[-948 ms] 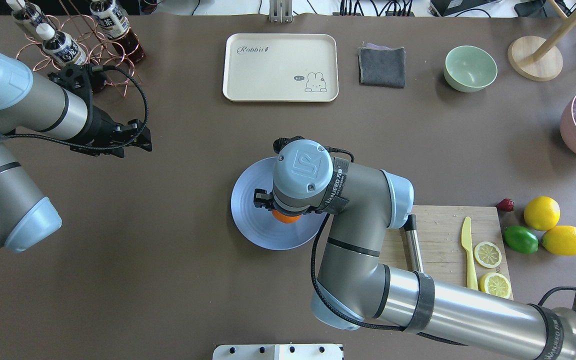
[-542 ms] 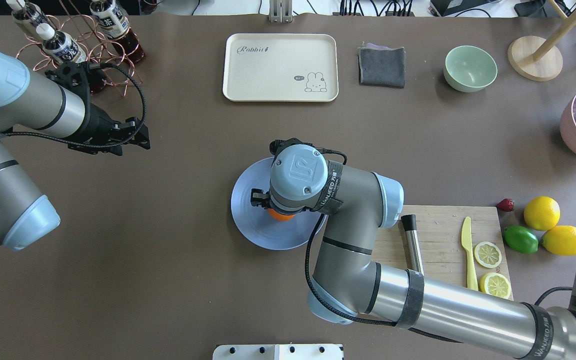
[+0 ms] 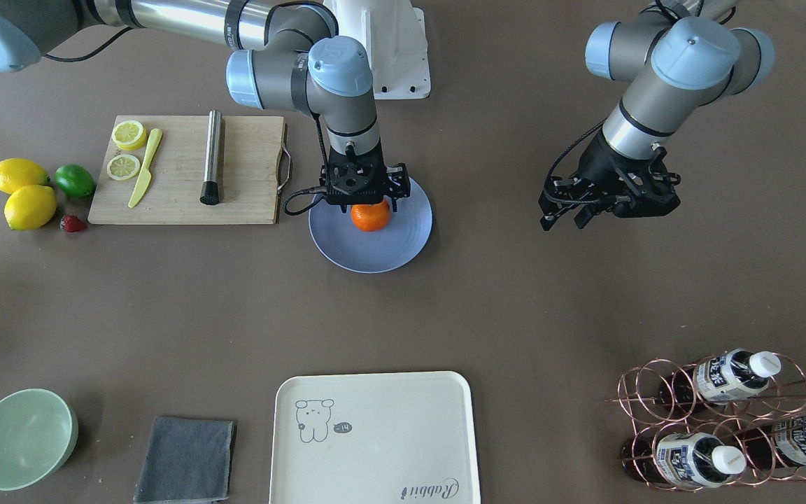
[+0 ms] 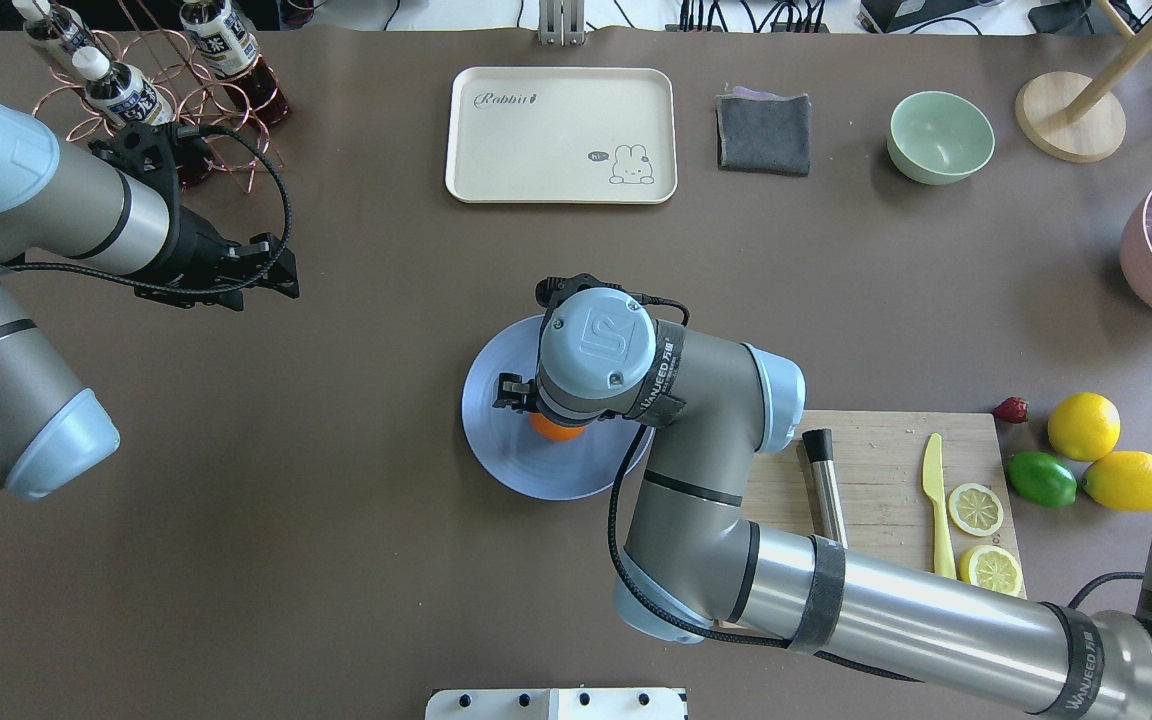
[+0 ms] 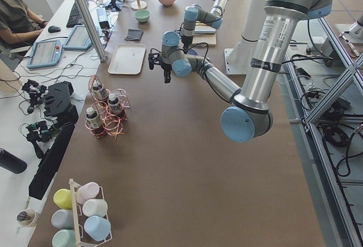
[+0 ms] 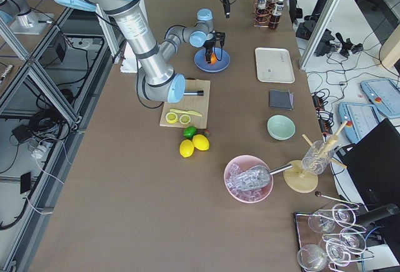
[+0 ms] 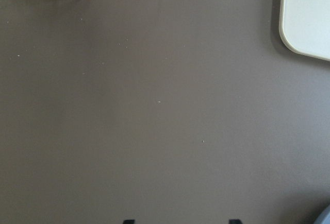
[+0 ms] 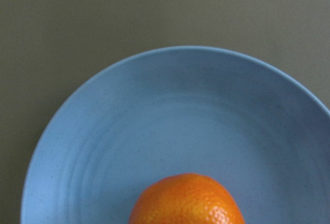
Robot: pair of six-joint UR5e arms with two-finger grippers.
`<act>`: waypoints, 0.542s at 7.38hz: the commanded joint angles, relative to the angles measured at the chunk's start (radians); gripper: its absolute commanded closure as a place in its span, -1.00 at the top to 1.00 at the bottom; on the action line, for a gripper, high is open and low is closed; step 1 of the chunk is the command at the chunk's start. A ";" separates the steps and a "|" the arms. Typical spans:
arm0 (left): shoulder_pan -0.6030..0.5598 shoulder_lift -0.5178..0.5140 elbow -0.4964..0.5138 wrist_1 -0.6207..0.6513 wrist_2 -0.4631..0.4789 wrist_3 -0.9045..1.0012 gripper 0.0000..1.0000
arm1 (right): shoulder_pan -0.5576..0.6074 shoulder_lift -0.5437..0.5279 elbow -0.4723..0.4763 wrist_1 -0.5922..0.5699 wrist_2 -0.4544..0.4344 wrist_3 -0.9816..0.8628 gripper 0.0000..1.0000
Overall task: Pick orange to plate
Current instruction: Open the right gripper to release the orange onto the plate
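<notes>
The orange (image 3: pixel 370 217) is low at the middle of the periwinkle-blue plate (image 3: pixel 375 255), and I cannot tell whether it touches. My right gripper (image 3: pixel 369 206) points straight down and is open around the orange. From overhead only an orange sliver (image 4: pixel 556 428) shows under the right wrist, over the plate (image 4: pixel 506 450). The right wrist view has the orange (image 8: pixel 186 201) at its bottom edge, seen against the ridged plate (image 8: pixel 154 116), with no fingers showing. My left gripper (image 3: pixel 564 220) hovers open over bare table, away from the plate.
A wooden cutting board (image 3: pixel 179 203) with lemon slices, a yellow knife and a metal muddler lies beside the plate. Two lemons and a lime (image 3: pixel 74 180) sit past it. Cream tray (image 3: pixel 375 434), green bowl (image 3: pixel 22 437), grey cloth (image 3: pixel 186 458) and bottle rack (image 3: pixel 725 420) line the far side.
My right arm has shifted slightly left and further from the robot, carrying the orange nearer the plate's middle. The left arm has barely moved.
</notes>
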 commanded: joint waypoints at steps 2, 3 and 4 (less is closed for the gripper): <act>-0.197 0.034 -0.057 0.211 -0.092 0.302 0.36 | 0.214 -0.131 0.356 -0.301 0.174 -0.225 1.00; -0.260 0.045 -0.084 0.297 -0.096 0.461 0.36 | 0.358 -0.214 0.421 -0.345 0.271 -0.394 1.00; -0.349 0.062 -0.085 0.366 -0.113 0.609 0.37 | 0.514 -0.314 0.428 -0.345 0.382 -0.566 1.00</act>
